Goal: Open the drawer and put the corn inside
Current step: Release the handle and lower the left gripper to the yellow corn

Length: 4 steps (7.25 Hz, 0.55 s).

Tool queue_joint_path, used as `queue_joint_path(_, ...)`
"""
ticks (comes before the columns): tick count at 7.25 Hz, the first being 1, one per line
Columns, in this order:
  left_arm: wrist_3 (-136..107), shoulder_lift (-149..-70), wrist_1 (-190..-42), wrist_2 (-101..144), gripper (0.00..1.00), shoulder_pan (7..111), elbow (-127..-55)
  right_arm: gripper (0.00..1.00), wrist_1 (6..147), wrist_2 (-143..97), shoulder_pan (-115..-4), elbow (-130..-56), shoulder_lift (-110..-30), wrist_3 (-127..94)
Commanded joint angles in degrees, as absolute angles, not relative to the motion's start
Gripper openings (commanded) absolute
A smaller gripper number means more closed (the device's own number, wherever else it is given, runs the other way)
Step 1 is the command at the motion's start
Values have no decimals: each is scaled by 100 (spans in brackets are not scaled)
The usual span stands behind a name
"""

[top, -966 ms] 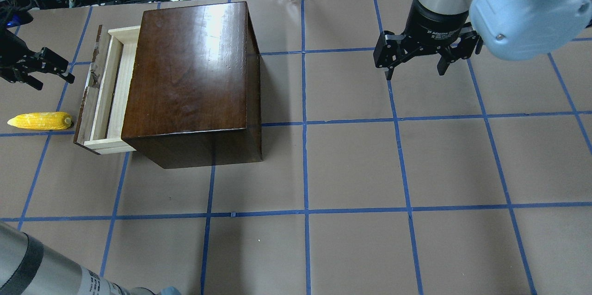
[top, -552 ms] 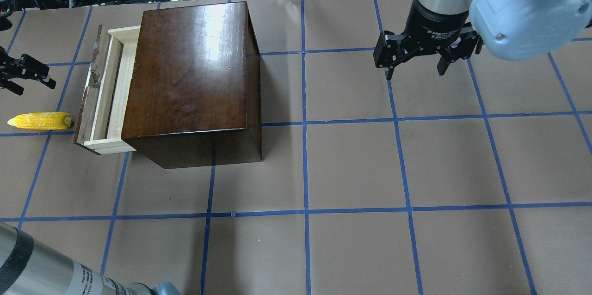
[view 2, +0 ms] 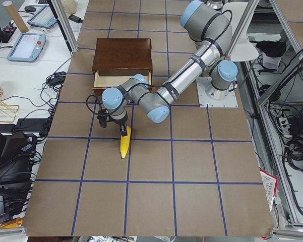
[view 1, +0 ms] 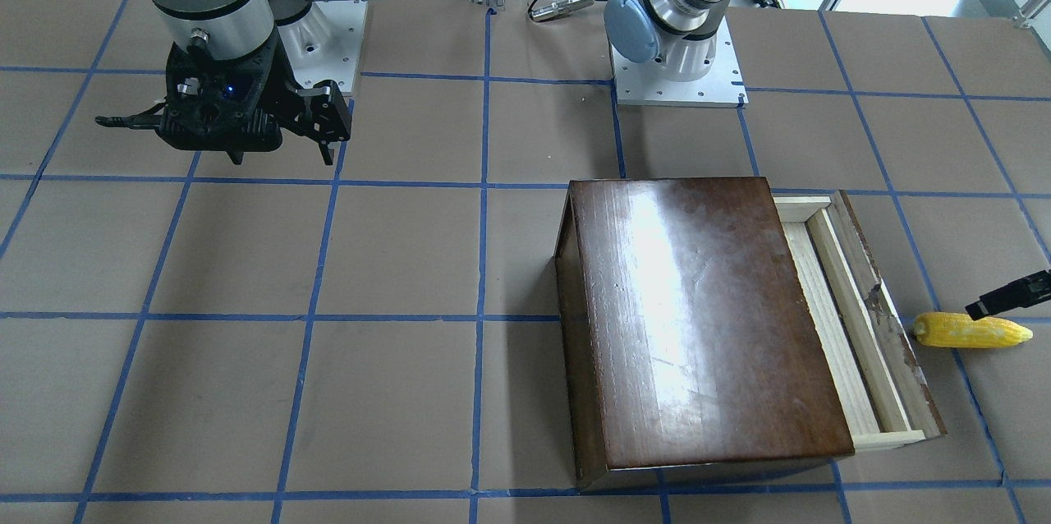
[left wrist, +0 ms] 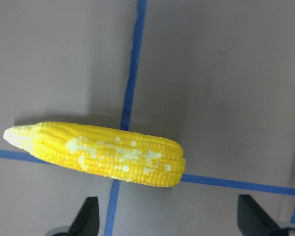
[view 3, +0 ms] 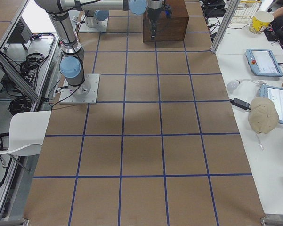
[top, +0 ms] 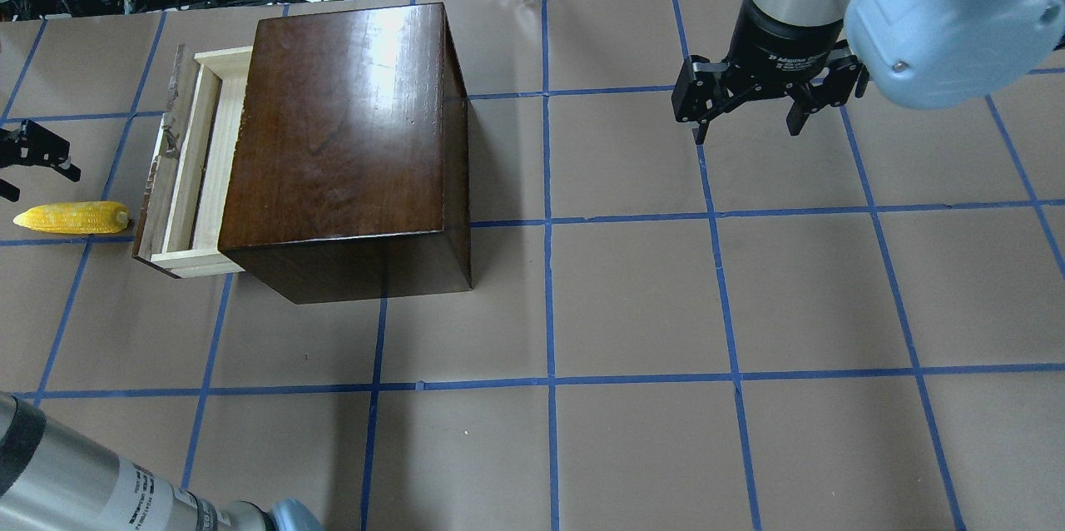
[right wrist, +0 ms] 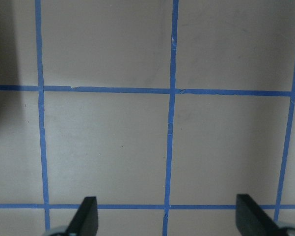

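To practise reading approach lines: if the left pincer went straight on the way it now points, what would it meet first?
Probably the corn, near its blunt end: it lies on the table just ahead of the open left pincer. Depth is unclear, so it might land on bare table beside it.

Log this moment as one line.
drawer part open | corn on table, outside drawer | left gripper open by corn | right gripper open, empty

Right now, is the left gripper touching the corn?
Apart. In the left wrist view the left gripper is open, and bare table shows between its fingers and the corn.
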<state>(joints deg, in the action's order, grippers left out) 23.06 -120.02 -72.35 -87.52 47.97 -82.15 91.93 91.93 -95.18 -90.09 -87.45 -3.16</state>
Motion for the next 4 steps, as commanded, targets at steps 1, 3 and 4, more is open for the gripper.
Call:
queue_joint_path(1, 893, -12181, -6630, -8780, 100, 4729, -8375, 100, 9193, 9193, -9519, -9009, -8745, -316)
queue_joint_path(3, 356, -12321, -6259, -8737, 100, 4729, -8525, 100, 9193, 9193, -9519, -9009, -8745, -316)
queue_joint_path(4, 38, -12401, -6267, -8719, 100, 4729, -8551, 100, 9193, 9193, -9519, -9009, -8745, -316)
